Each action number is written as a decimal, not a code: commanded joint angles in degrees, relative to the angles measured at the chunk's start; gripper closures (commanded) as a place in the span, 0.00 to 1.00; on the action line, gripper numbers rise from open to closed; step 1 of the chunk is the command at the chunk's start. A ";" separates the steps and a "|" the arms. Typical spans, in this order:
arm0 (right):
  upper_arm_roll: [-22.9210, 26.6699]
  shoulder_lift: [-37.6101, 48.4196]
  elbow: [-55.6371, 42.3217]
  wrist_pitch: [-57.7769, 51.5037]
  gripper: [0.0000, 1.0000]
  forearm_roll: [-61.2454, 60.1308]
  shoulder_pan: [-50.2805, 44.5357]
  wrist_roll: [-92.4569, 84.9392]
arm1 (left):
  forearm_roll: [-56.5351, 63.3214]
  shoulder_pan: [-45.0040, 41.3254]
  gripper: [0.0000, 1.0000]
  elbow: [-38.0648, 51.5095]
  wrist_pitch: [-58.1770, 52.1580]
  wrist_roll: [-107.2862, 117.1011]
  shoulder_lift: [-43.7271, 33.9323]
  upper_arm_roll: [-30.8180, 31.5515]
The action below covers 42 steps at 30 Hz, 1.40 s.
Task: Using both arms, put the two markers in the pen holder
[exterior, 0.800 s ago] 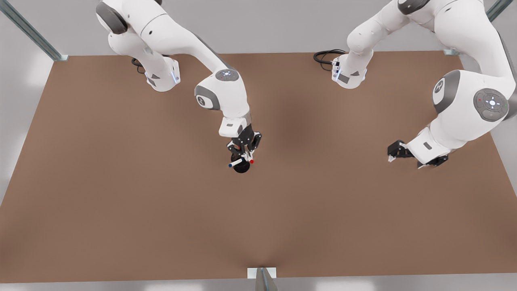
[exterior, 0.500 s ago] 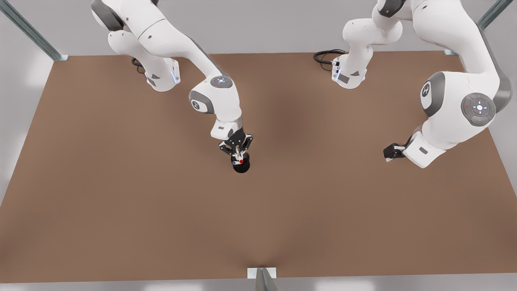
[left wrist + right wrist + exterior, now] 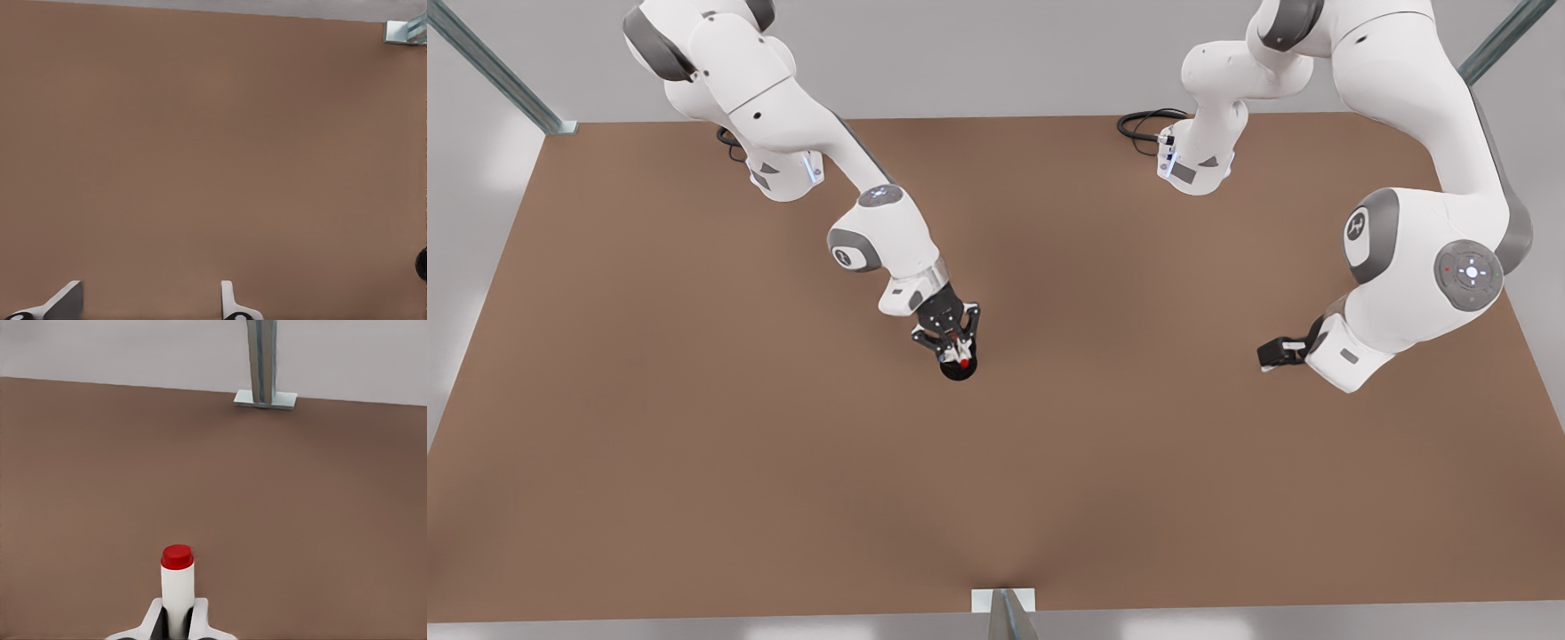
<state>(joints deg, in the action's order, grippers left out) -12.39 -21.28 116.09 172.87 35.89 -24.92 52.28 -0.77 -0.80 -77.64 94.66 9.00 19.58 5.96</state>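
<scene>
The right pincer (image 3: 958,345) hangs just above the holder (image 3: 959,369), a small black cup near the middle of the brown surface (image 3: 694,444), and is closed on the red marker (image 3: 964,362). From the right wrist view this marker (image 3: 177,590) is a white barrel with a red end, clamped between the two pale fingers (image 3: 152,619) and pointing toward a metal post (image 3: 264,360) at the surface's far edge. In the front view the red end sits over the holder's mouth, with the holder at about 6 o'clock of the pincer. Whether the marker's lower end is already inside the cup cannot be told. The blue marker cannot be made out.

The left pincer (image 3: 1272,355) waits well apart from the holder, toward 3 o'clock of it in the front view, low over bare surface. In the left wrist view its fingers (image 3: 230,303) stand wide apart with nothing between them
</scene>
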 commanded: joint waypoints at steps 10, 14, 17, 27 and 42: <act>0.08 0.27 2.47 3.97 0.79 14.30 1.45 7.75 | -0.55 0.01 0.00 0.03 0.71 2.42 -0.15 0.01; 0.08 0.10 2.47 4.14 0.79 14.30 1.45 7.84 | -0.55 0.01 0.00 0.03 0.70 2.42 -0.33 0.01; 0.08 0.19 3.26 4.14 0.79 16.93 2.07 8.19 | -0.55 0.18 0.00 0.03 0.62 2.42 -0.50 -0.16; 0.08 -2.19 0.36 4.41 0.79 18.87 3.03 8.10 | -0.55 0.45 0.00 0.03 -0.79 2.51 -2.00 -0.16; 0.08 -2.63 1.07 4.76 0.09 22.29 3.47 9.24 | -0.55 0.36 0.00 -0.05 -1.05 2.60 -1.91 -0.16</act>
<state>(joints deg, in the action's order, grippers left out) -12.28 -23.96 117.18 177.97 57.89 -21.40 60.07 -1.43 -0.44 -77.72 93.80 11.24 17.72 5.79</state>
